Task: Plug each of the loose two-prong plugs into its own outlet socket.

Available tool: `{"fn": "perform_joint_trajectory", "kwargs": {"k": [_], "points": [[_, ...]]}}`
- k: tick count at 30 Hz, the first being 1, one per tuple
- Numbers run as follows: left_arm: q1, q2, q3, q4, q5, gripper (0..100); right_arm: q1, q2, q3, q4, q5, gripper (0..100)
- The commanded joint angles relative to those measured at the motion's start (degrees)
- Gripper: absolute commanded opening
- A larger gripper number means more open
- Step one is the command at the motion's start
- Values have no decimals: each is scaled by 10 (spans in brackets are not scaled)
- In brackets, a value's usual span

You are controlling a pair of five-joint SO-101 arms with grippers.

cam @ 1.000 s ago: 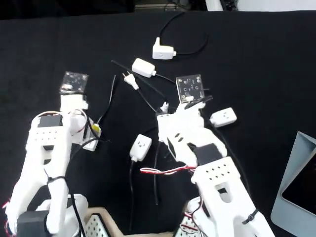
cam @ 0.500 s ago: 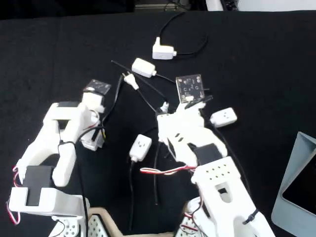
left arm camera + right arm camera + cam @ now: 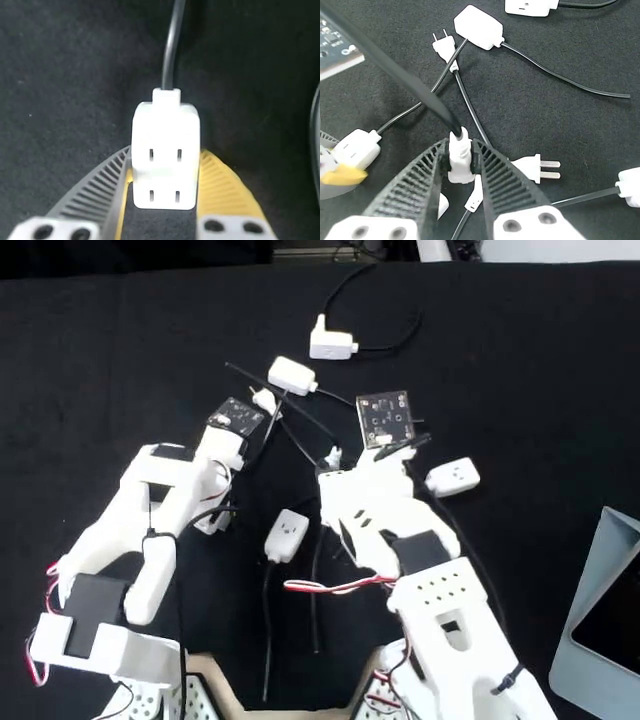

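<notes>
My left gripper (image 3: 165, 200) is shut on a white outlet socket (image 3: 166, 152), held between a grey finger and a yellow finger (image 3: 222, 185), slots facing the camera. In the high view that socket (image 3: 214, 519) rests on the table left of the centre. My right gripper (image 3: 460, 167) is shut on a white plug (image 3: 458, 159) with a black cord. A loose two-prong plug (image 3: 539, 168) lies right beside it, and another loose plug (image 3: 444, 46) lies farther off near a white socket (image 3: 478, 26).
More white sockets lie on the black table: one at centre (image 3: 287, 535), one to the right (image 3: 452, 477), two at the back (image 3: 292, 376) (image 3: 331, 342). Black cords cross the middle. A grey case (image 3: 600, 620) stands at the right edge.
The left arm has swung right toward the middle of the table, come down and closed on the socket. The right arm has stayed still with its plug.
</notes>
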Motion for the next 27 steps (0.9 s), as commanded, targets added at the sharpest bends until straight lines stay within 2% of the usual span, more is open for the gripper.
{"fn": "perform_joint_trajectory", "kwargs": {"k": [1, 7, 14, 21, 27], "points": [[17, -1, -56, 0, 3, 220, 5, -10, -16, 5, 1, 13], [-31, -25, -99, 72, 22, 238, 4, -10, -18, 6, 2, 13], [-106, -171, -58, 116, 29, 241, -5, -10, -36, 6, 33, 13], [-239, -315, 43, 112, 120, 238, -112, -9, -87, 42, 71, 13], [-340, -383, 120, 110, 145, 238, -193, 52, -128, 45, 104, 13]]}}
